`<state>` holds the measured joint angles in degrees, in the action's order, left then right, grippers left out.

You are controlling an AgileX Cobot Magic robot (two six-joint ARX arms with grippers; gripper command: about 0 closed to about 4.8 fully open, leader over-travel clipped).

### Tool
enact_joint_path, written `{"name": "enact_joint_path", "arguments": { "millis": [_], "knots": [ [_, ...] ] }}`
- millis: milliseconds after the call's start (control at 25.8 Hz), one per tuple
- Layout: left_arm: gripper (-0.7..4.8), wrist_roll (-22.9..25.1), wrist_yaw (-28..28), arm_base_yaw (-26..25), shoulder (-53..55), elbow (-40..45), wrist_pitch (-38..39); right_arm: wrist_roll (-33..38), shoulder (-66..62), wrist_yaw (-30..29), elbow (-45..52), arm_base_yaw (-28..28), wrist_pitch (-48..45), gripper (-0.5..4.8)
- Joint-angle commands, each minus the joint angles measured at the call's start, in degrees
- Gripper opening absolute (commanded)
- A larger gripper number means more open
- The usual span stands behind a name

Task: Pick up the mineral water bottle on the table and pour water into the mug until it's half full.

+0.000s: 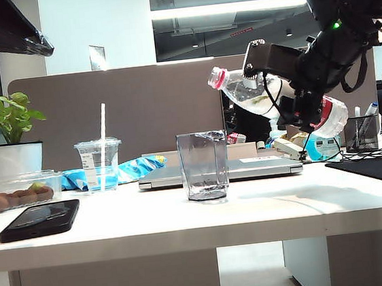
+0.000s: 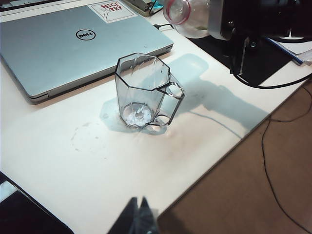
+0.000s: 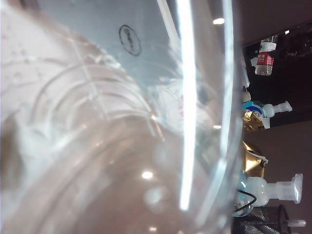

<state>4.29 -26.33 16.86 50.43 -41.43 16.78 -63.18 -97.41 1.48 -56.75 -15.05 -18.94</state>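
Filling my right wrist view, pressed right against the lens, is the clear wall of the mineral water bottle (image 3: 122, 126), so that camera tells me little else. From the exterior view, my right gripper (image 1: 300, 97) has its jaws partway closed around the bottle's body near the red label and carries it well above the table (image 1: 186, 225). I have it tilted with the red-ringed, uncapped neck pointing up and to the left, which I judge is the lead-in to pouring; no stream shows yet. The neck sits above and to the right of the mug, not over its mouth. The mug stands upright and looks empty, just in front of the closed Dell laptop (image 2: 73, 48). My left gripper (image 2: 138, 217) waits near the table's front edge, fingertips apparently together, holding nothing, clear of the pour.
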Motion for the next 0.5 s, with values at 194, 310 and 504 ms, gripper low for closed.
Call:
{"name": "enact_joint_path", "arguments": {
  "millis": [194, 310, 504],
  "knots": [
    [-0.02, 0.2, 0.0, 0.0, -0.1, -0.2, -0.5, -4.3, 0.7, 1.6, -1.0, 0.0, -3.8, 2.42],
    [-0.02, 0.2, 0.0, 0.0, -0.1, -0.2, -0.5, -6.4, 0.7, 1.9, -1.9, 0.0, -3.8, 2.42],
    [-0.02, 0.2, 0.0, 0.0, -0.1, -0.2, -0.5, -9.5, 0.7, 2.1, -4.9, 0.0, -3.2, 2.42]
  ]
}}
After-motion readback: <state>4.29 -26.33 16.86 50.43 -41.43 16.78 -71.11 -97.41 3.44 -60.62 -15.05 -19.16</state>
